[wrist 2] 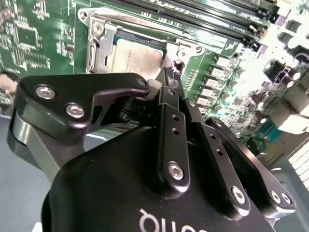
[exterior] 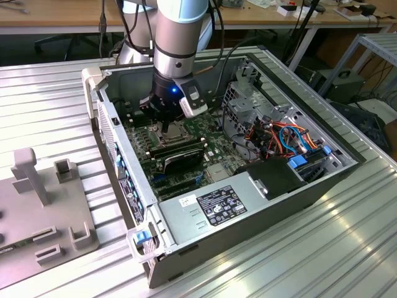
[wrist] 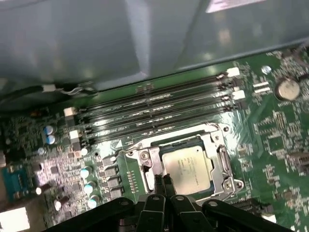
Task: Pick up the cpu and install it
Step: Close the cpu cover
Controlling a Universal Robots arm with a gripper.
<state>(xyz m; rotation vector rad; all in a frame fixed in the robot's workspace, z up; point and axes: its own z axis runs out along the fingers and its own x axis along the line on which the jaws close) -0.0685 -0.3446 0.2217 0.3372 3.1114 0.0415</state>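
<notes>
Now, arm: you have the grey arm (exterior: 177,37) reaching down into the open computer case (exterior: 118,149), which lies open side up on the ribbed metal counter (exterior: 322,248).
Hand, place: in the first wrist view you find the black hand (wrist: 162,180) low over the green motherboard (wrist: 270,145), at the edge of the processor socket.
Hand, state: clenched. The two fingers (wrist: 168,186) press flat against each other with nothing between them, and both wrist views agree on this.
Hand, contact: the fingertips sit at the socket frame (wrist: 219,159), just beside the cpu. You cannot tell whether they touch the frame.
Cpu: the cpu (wrist: 186,166) lies flat in the socket with its dull silver-grey top up and the metal frame around all four sides. The second wrist view shows it the same way, just past the fingertips.
Memory: the long black memory rows (wrist: 154,104) run side by side near the socket, between it and the case wall.
Elsewhere in case: a labelled power supply (exterior: 217,205) sits along the near wall, and orange and blue cables (exterior: 285,133) bunch toward the exterior view's right.
Counter, exterior view's left: a grey fixture (exterior: 43,211) with upright posts stands outside the case, well apart from the hand.
</notes>
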